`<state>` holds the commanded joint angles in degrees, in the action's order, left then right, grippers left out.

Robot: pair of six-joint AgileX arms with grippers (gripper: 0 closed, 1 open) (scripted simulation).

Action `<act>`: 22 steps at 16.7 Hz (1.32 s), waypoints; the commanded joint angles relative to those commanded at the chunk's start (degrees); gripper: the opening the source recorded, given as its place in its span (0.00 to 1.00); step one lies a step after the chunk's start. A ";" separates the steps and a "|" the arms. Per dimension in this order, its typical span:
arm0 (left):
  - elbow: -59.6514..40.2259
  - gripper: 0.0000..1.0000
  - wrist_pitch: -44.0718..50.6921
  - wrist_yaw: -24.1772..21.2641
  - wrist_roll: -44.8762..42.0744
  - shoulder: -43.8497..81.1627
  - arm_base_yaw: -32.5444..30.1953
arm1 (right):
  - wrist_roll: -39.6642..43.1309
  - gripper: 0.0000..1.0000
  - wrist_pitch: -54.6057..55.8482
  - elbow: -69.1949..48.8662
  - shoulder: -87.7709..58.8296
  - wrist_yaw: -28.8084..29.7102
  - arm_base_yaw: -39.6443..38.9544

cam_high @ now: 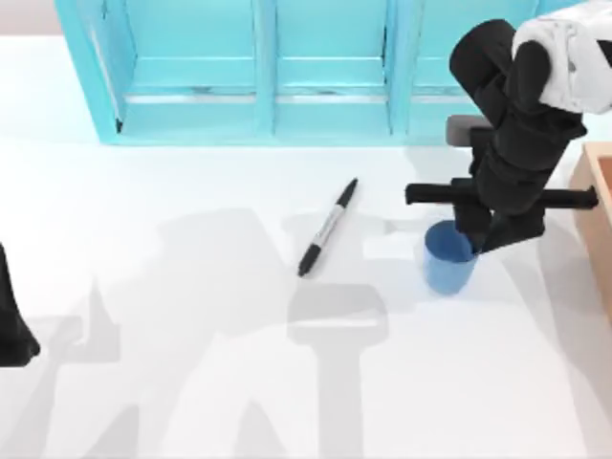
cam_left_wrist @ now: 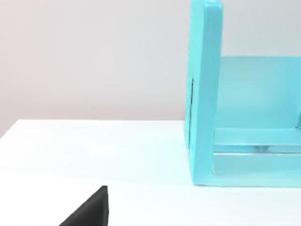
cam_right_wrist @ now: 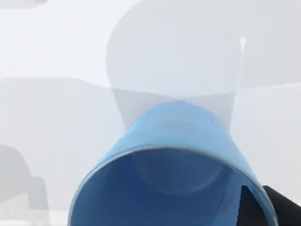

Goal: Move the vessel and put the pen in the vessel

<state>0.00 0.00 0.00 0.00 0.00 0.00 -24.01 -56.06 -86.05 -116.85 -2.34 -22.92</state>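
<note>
The vessel (cam_high: 447,260), a small translucent blue cup, stands upright on the white table at the right. In the right wrist view the vessel (cam_right_wrist: 174,136) is seen from very close, with its open rim facing the camera. My right gripper (cam_high: 485,245) hangs down at the right side of its rim. The pen (cam_high: 328,227), a slim black marker with a pale label, lies flat and slanted left of the vessel, apart from it. My left gripper (cam_high: 13,330) is parked at the table's left edge.
A big turquoise shelf unit (cam_high: 268,72) runs along the back of the table, and its side panel (cam_left_wrist: 204,94) is close in the left wrist view. A tan wooden box (cam_high: 598,220) sits at the right edge, just past the right arm.
</note>
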 joint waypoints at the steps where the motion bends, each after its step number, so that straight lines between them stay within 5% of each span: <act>1: 0.00 1.00 0.00 0.00 0.00 0.00 0.00 | 0.00 0.30 0.00 0.00 0.00 0.00 0.00; 10: 0.00 1.00 0.00 0.00 0.00 0.00 0.00 | 0.00 0.98 0.00 0.00 0.00 0.00 0.00; 22: 0.00 1.00 0.00 0.00 0.00 0.00 0.00 | 0.14 1.00 -2.22 -2.19 -0.28 -0.07 -0.07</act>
<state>0.00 0.00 0.00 0.00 0.00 0.00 -23.87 -58.28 -88.24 -117.13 -2.41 -22.98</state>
